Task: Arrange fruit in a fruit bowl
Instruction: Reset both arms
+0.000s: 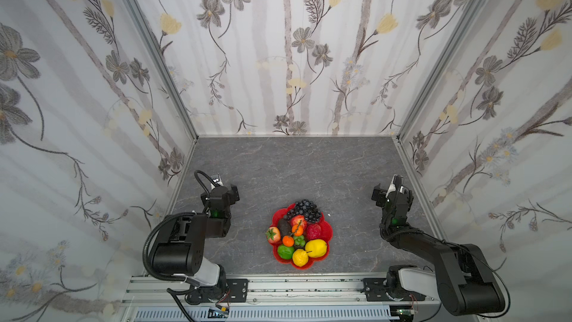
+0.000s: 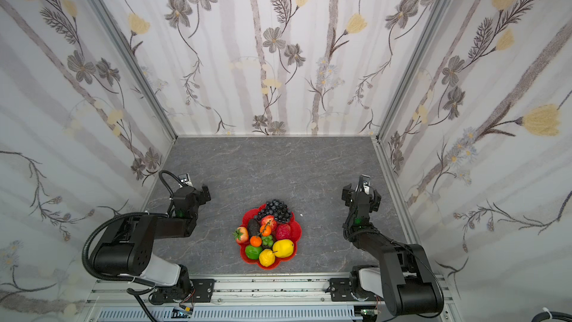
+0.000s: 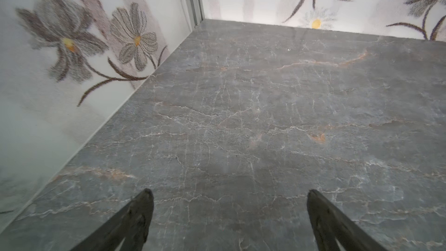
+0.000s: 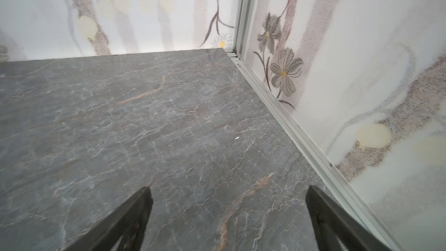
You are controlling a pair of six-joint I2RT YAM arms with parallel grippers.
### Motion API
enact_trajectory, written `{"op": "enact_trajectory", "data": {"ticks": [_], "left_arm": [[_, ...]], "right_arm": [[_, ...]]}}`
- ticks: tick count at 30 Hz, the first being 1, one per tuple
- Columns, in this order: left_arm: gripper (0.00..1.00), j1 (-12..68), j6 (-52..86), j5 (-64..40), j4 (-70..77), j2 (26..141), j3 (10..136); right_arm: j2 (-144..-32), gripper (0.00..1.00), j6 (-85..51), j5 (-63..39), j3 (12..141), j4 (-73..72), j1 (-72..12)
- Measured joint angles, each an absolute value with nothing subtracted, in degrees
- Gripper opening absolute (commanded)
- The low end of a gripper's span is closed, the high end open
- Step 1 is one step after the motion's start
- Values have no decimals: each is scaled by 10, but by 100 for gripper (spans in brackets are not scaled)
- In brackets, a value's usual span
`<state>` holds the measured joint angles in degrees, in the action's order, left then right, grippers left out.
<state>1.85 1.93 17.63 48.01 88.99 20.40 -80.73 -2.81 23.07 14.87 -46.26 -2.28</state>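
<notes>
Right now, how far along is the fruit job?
Done: every visible fruit, grapes and lemon included, lies in the red bowl. In hand: nothing; left gripper and right gripper stand open and empty, apart from the bowl. Left: no loose fruit shows on the table.

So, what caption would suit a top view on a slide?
Toy fruit piled in the red fruit bowl, left gripper and right gripper open on either side.

Grey marble-patterned tabletop (image 1: 278,175) bore the red fruit bowl (image 1: 327,233), standing near the robot-side edge, midway across. A small white fleck (image 1: 329,214) lay just beside the bowl.
</notes>
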Motion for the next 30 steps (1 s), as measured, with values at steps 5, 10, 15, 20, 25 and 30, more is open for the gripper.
{"op": "enact_trajectory", "data": {"ticks": [5, 10, 15, 20, 25, 30], "left_arm": [[100, 17, 20, 133, 508, 897, 212], [100, 16, 20, 122, 509, 898, 212], [100, 16, 20, 120, 512, 898, 212], [100, 16, 20, 120, 512, 898, 212], [100, 16, 20, 120, 512, 898, 212], [100, 16, 20, 120, 512, 898, 212]], "right_arm": [[-859, 99, -33, 115, 210, -472, 5], [-862, 99, -30, 74, 216, -469, 7], [-866, 99, -30, 75, 206, -486, 6], [-867, 99, -25, 49, 215, -486, 6], [-868, 99, -20, 31, 220, -482, 6], [-869, 99, -18, 29, 222, -481, 6]]}}
